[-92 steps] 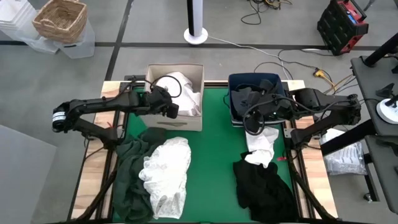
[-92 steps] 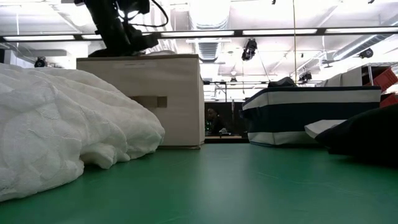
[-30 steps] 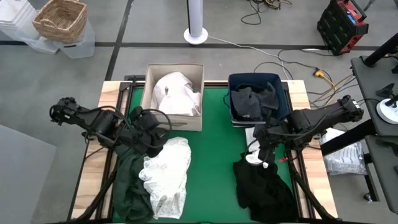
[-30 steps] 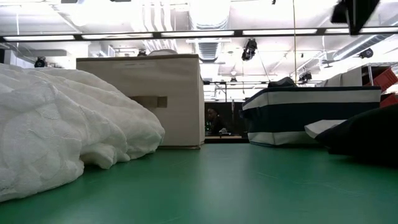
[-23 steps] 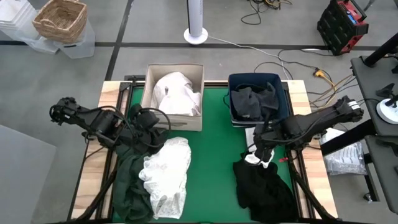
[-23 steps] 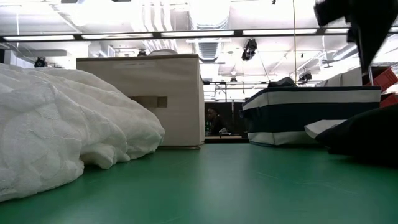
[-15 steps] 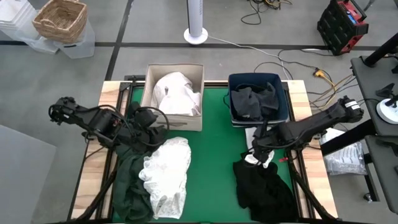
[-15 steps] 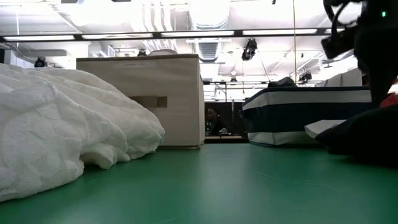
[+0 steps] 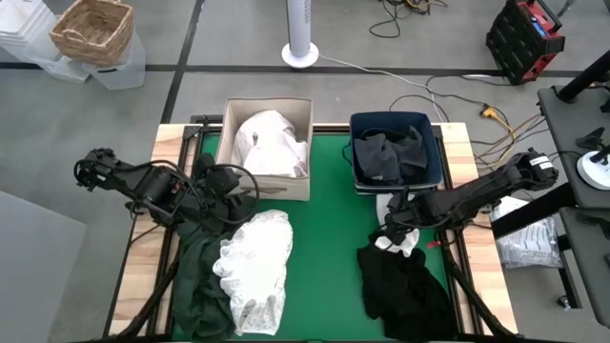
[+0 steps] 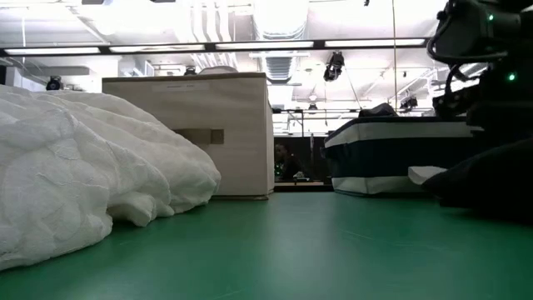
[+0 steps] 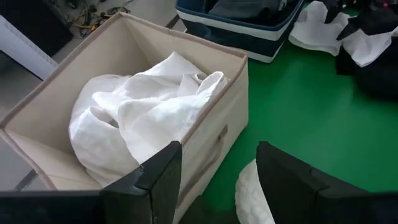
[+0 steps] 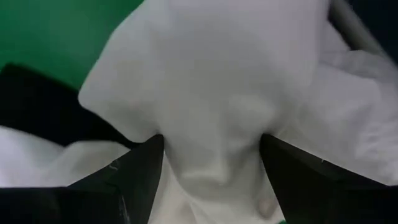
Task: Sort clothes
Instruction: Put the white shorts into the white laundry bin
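Observation:
A small white garment (image 9: pixel 408 211) lies at the right, its near edge against a black garment (image 9: pixel 400 286). My right gripper (image 9: pixel 392 229) is down on that white garment, open, with a raised white fold (image 12: pixel 211 124) between its fingers. At the left, a lacy white garment (image 9: pixel 253 267) lies partly over a dark green one (image 9: pixel 195 281). My left gripper (image 9: pixel 236 197) hovers open over these, holding nothing. The beige box (image 9: pixel 227 129) holds white clothes (image 11: pixel 143 112). The navy bin (image 9: pixel 354 152) holds dark clothes (image 9: pixel 386 152). My right gripper comes at the small white garment slanting down, its open fingers (image 12: pixel 134 177) on either side of a raised fold. The fingers touch the cloth. The garment lies on the green mat.
The beige box and the navy bin stand side by side at the far edge of the green mat (image 9: pixel 329 248), with bare mat between the left and right piles. A wicker basket (image 9: pixel 92 30) and cables lie on the floor beyond the table.
My right gripper has come down onto the small white garment and shifted toward the table's near edge. The garments lie as before.

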You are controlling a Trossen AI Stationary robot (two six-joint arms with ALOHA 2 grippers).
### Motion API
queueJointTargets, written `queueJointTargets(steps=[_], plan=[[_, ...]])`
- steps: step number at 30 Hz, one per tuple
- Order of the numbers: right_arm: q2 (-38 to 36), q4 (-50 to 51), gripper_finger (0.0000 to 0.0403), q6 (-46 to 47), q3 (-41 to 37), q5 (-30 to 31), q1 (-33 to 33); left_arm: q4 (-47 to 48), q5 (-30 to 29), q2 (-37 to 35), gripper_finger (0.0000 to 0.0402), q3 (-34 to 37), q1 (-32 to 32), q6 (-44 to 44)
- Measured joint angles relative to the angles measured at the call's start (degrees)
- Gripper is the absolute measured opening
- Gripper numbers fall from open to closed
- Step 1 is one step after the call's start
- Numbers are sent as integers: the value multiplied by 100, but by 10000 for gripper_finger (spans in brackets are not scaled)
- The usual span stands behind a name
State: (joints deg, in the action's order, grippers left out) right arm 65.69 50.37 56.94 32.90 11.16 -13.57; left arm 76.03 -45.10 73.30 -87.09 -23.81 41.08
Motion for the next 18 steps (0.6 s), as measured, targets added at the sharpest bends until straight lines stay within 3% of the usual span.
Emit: queueJointTargets(steps=[9, 18], plan=[[-13, -752, 202, 178, -577, 103, -2, 41, -134, -7, 184, 0, 0, -14], [-11, -947, 55, -65, -655, 165, 1, 131, -245, -7, 184, 2, 2, -57]])
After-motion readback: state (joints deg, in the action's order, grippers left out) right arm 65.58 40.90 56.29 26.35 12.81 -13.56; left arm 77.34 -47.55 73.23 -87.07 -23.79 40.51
